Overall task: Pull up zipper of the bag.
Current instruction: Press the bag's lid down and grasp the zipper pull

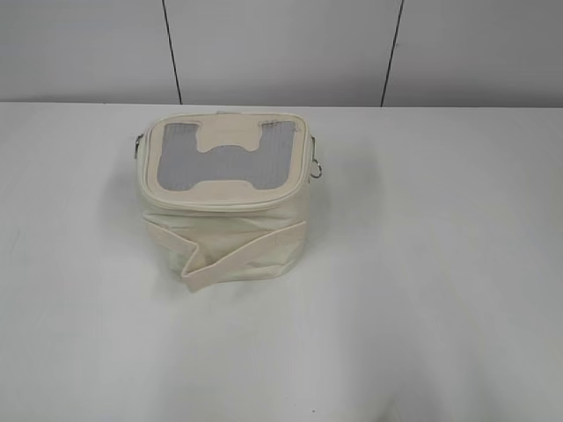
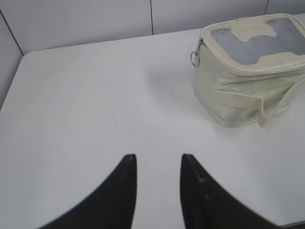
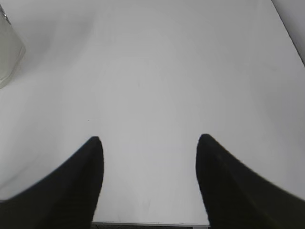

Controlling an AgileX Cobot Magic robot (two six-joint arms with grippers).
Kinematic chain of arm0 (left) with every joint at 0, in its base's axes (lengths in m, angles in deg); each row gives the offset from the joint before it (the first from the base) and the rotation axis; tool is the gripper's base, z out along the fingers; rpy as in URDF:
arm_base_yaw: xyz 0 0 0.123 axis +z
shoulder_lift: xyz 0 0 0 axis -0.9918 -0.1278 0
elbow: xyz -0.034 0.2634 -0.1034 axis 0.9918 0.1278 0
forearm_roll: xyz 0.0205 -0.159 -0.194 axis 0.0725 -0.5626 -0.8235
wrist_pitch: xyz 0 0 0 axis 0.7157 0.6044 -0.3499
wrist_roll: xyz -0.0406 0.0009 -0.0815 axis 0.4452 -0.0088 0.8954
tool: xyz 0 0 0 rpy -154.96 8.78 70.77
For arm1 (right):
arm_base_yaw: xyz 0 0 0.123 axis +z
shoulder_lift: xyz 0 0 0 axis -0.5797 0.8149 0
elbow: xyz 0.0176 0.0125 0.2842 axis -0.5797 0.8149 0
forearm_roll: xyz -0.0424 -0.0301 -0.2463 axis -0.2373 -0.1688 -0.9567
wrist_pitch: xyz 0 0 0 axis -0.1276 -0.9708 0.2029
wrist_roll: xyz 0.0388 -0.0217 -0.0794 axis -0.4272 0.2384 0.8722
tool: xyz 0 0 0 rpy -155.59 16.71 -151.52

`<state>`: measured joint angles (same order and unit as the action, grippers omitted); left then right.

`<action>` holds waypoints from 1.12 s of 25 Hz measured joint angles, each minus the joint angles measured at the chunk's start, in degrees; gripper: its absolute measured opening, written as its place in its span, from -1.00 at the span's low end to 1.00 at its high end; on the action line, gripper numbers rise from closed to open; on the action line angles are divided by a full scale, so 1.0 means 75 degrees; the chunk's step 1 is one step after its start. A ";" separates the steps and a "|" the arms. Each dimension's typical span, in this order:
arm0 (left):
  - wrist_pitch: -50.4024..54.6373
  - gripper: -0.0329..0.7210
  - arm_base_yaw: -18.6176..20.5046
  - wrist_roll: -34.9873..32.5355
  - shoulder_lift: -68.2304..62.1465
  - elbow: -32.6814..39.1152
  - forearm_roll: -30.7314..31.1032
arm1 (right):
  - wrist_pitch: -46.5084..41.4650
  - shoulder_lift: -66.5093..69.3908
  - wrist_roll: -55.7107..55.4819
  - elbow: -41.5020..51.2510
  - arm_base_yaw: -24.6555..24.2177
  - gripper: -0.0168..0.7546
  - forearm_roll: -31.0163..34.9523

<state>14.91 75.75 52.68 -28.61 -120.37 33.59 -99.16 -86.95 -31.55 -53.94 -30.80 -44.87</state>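
The cream-white bag (image 1: 224,237) stands upright on the white table, left of middle, with a grey mesh top panel (image 1: 180,167) and a cream strap round its body. The zip track (image 1: 220,204) runs round its top rim. A silver ring (image 1: 318,170) hangs at its right end. In the left wrist view the bag (image 2: 238,98) is at the upper right, with a silver ring (image 2: 195,58) at its near corner. My left gripper (image 2: 158,160) is open and empty, well short of the bag. My right gripper (image 3: 148,142) is open wide and empty; only the bag's edge (image 3: 9,57) shows there.
The white table (image 1: 422,290) stretches round the bag on all sides. A grey panelled wall (image 1: 281,48) stands behind its far edge. The table's near edge (image 3: 152,224) shows just below my right gripper.
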 joint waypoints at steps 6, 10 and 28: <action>0.0000 -0.28 0.0000 0.0000 0.0000 0.0000 0.0000 | 0.0000 0.0000 0.0000 0.0000 0.0000 0.31 0.0000; 0.0000 -0.28 0.0000 0.0000 0.0000 0.0000 0.0000 | 0.0000 0.0000 0.0000 0.0000 0.0000 0.31 0.0000; 0.0000 -0.28 0.0000 0.0000 0.0000 0.0000 0.0000 | 0.0125 0.0430 0.0587 -0.0091 0.0000 0.24 0.1096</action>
<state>14.91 75.75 52.68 -28.61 -120.37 33.59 -98.22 -83.73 -27.14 -54.63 -30.80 -36.65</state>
